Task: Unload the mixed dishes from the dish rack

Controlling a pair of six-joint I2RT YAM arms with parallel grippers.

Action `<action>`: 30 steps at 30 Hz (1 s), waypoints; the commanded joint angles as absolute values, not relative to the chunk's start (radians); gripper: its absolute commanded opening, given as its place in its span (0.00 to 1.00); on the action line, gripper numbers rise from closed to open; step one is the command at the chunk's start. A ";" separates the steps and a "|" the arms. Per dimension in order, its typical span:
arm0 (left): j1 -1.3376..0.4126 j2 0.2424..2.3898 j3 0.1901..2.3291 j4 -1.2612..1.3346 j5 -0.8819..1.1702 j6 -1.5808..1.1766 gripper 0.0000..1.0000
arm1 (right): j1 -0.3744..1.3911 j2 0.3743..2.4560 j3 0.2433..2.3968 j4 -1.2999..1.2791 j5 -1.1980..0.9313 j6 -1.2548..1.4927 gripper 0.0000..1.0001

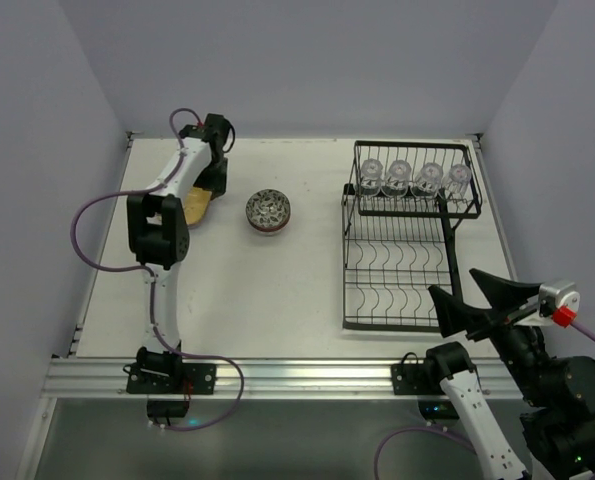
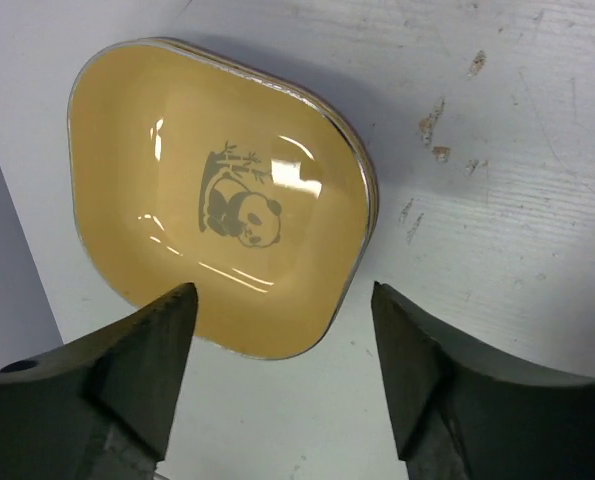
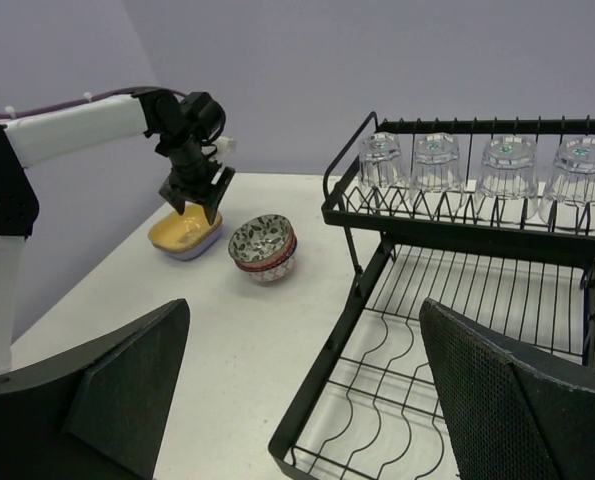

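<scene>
A yellow rounded-square plate (image 2: 217, 190) with a panda print lies flat at the table's far left, on top of a lavender plate (image 3: 199, 247). My left gripper (image 2: 282, 300) hangs open just above its near rim, touching nothing. Patterned bowls (image 1: 268, 210) sit stacked to the plates' right. The black dish rack (image 1: 397, 322) stands at the right. Several clear glasses (image 3: 477, 165) rest upside down on its upper shelf, and its lower slot wires hold nothing. My right gripper (image 3: 305, 310) is open and empty by the rack's near right corner.
Lavender walls close in the table at the back and both sides. A metal rail (image 1: 277, 375) runs along the near edge with both arm bases on it. The left arm's purple cable (image 1: 92, 235) loops out toward the left wall.
</scene>
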State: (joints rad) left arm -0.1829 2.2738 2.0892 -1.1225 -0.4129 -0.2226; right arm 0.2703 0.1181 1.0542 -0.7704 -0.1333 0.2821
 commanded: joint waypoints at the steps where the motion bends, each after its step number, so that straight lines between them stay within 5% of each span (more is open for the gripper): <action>1: -0.176 2.198 2.115 -1.166 -0.482 -0.230 0.77 | 0.272 0.140 1.054 -0.735 -0.163 0.273 0.99; 5: -0.193 2.100 2.126 -1.189 -0.558 -0.267 0.89 | 0.272 0.161 1.057 -0.732 -0.166 0.285 0.99; 6: -0.212 2.076 2.129 -1.195 -0.571 -0.275 1.00 | 0.272 0.167 1.057 -0.732 -0.166 0.288 0.99; 11: -0.302 1.811 2.024 -1.148 -0.600 -0.340 1.00 | 0.273 0.239 1.057 -0.733 -0.141 0.340 0.99; 19: -0.365 1.242 1.453 -0.870 -0.558 -0.455 1.00 | 0.272 0.408 1.085 -0.697 -0.106 0.429 0.99; 30: -0.365 0.788 0.996 -0.749 -0.514 -0.417 1.00 | 0.273 0.764 1.275 -0.719 -0.006 0.342 0.98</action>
State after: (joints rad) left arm -0.3668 0.8940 1.1000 -0.8768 -0.5339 -0.4263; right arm 0.2699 0.6682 1.1904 -0.7216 -0.0669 0.3912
